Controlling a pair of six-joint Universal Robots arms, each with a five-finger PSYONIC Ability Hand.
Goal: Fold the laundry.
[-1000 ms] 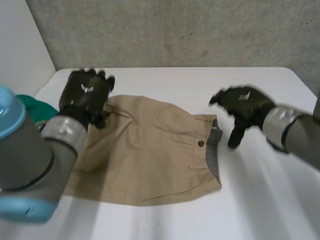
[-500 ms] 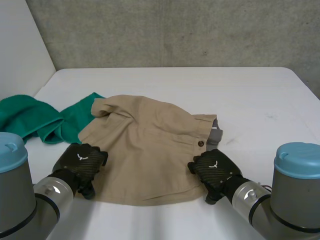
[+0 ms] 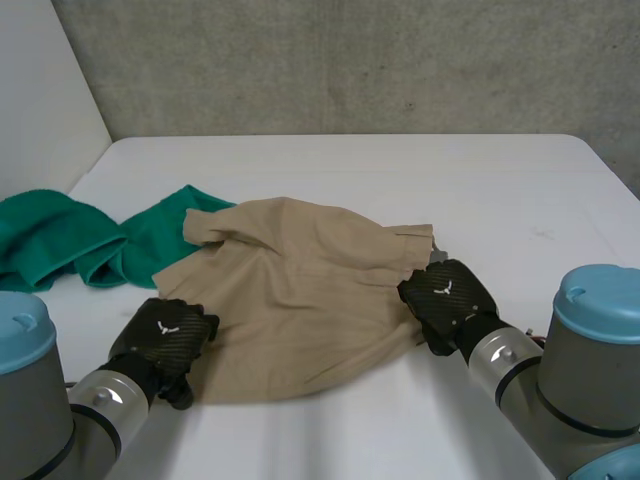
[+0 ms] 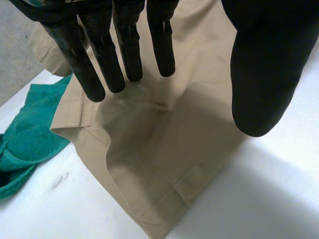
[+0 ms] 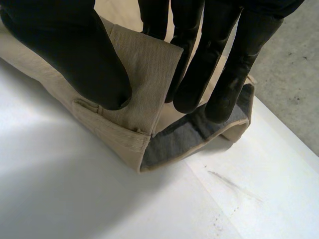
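Tan shorts [image 3: 300, 290] lie rumpled in the middle of the white table [image 3: 400, 170], waistband toward my right arm. My right hand [image 3: 448, 300] is shut on the waistband at its near corner. In the right wrist view its thumb [image 5: 75, 55] presses the tan band [image 5: 144, 69] against the fingers, and the grey lining [image 5: 184, 139] shows below. My left hand [image 3: 165, 335] is at the near left hem of the shorts. In the left wrist view its fingers [image 4: 99, 50] are straight over the tan cloth [image 4: 164, 139], thumb apart, holding nothing.
A green towel [image 3: 60, 240] lies bunched at the table's left edge, touching the far left corner of the shorts, and appears beside the hem [image 4: 25, 144] in the left wrist view. A grey wall stands behind the table.
Both hands came from the far side to the near edge of the shorts. The right hand closed on the waistband and raised it; the cloth bunched toward the left.
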